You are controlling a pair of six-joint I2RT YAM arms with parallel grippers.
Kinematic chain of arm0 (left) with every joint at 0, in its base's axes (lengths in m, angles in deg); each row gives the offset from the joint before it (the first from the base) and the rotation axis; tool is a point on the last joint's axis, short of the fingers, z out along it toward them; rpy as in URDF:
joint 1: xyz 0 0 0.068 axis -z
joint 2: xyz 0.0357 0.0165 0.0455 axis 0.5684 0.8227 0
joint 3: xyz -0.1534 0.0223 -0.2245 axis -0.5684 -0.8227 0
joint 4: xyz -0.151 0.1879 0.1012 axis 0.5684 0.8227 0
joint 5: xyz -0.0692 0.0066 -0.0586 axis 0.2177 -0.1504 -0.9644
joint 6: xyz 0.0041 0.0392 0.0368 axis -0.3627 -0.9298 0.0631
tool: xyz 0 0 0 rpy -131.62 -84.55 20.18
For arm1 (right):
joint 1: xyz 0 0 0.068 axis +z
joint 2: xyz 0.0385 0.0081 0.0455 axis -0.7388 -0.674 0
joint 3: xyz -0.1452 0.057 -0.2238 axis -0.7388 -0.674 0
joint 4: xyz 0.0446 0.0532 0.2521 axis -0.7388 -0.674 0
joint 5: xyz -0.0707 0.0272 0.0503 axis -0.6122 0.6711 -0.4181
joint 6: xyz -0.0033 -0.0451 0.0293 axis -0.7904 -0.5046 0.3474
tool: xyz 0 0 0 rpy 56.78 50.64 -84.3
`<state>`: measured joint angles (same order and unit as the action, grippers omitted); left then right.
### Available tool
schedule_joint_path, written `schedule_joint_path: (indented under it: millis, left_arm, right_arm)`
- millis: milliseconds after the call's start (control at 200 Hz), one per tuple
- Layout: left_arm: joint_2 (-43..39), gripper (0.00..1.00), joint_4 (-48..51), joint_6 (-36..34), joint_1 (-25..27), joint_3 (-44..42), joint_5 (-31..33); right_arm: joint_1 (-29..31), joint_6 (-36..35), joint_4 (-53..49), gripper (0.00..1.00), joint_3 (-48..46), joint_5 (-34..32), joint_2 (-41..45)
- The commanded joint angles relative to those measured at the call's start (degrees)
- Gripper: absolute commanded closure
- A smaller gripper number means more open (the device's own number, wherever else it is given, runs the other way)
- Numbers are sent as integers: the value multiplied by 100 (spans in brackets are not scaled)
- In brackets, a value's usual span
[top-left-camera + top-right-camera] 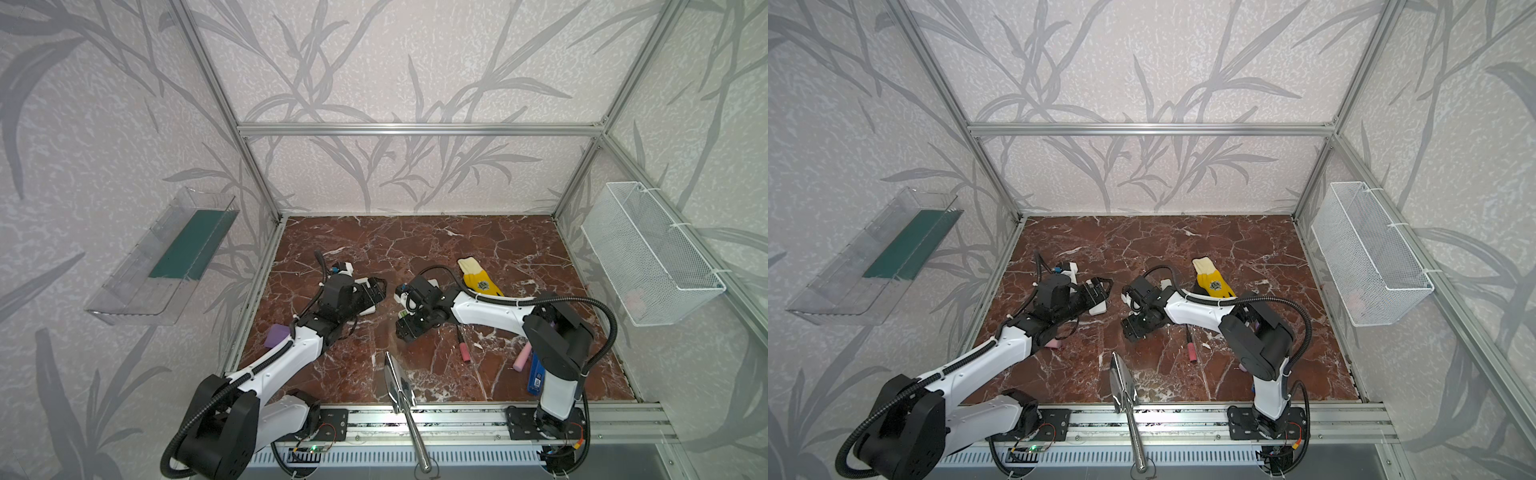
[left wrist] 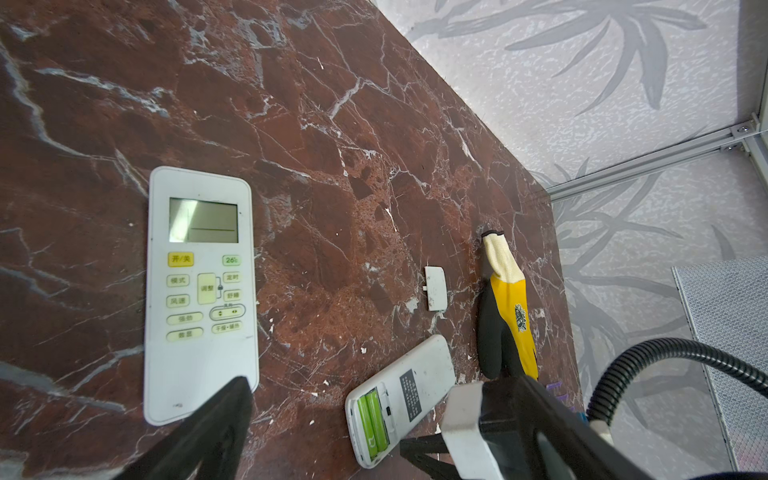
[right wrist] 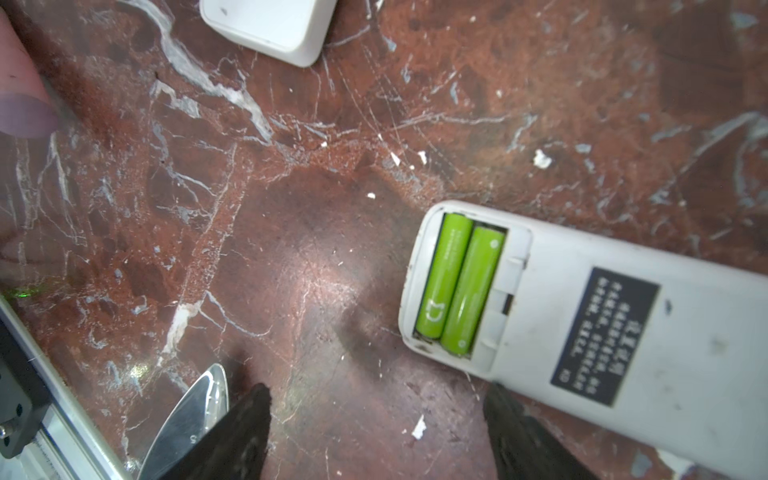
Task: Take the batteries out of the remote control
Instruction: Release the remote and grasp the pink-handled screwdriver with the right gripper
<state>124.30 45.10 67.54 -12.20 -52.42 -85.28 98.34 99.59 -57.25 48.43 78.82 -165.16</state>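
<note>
Two lime-green batteries (image 3: 459,282) lie side by side in the uncovered compartment of a white remote (image 3: 698,340), which rests face down near the middle of the red marble worktop (image 1: 415,249). The right hand (image 3: 376,388) hangs low over the stone just beside the compartment end of that remote. Its jaws are parted fairly wide and grip nothing. One black fingertip (image 3: 505,411) sits at the remote's edge, though contact cannot be judged.

The detached battery cover (image 2: 435,289) lies on the stone apart from the remote, near a yellow-and-black work glove (image 2: 511,316). To the left, a second remote (image 2: 199,291) lies face up, its screen and buttons showing. The left hand (image 1: 376,291) is poised above that remote's lower end, jaws spread wide with nothing between them.

A pink-handled screwdriver (image 1: 464,351) lies near the right hand on the side toward the front rail. A pink cylinder (image 1: 523,356) and a blue object (image 1: 536,376) lie close to the right arm's base. A metal trowel (image 1: 392,374) rests at the front edge, its handle reaching out over the rail. A purple block (image 1: 277,336) sits beside the left arm. A white wire basket (image 1: 648,257) hangs on the right wall and a clear tray (image 1: 166,257) on the left.
</note>
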Motion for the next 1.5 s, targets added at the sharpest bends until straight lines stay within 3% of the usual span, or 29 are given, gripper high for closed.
schedule_joint_path:
  millis: [0,185,360,550,850,1180,1495]
  left_arm:
    - [-118,1,106,-86,-11,98,69]
    - [-67,1,268,-316,-2,282,-160]
    - [35,1,505,-500,41,507,-299]
    - [202,3,483,-520,157,726,-561]
    - [508,4,499,-540,436,965,-568]
    - [687,4,489,-511,512,1113,-552]
    - [760,5,482,-481,521,1125,-551]
  right_arm:
    - [-3,19,-167,21,-40,-413,337]
    - [-18,185,-519,26,-727,-1461,1276]
    - [-128,638,-711,42,-1633,-2173,2187]
    - [-349,1004,-770,54,-2366,-2155,2674]
    - [-405,1279,-600,58,-3029,-2020,3077]
    - [-405,1464,-12,62,-3472,-1410,3099]
    - [-405,1606,355,81,-3817,-1317,3117]
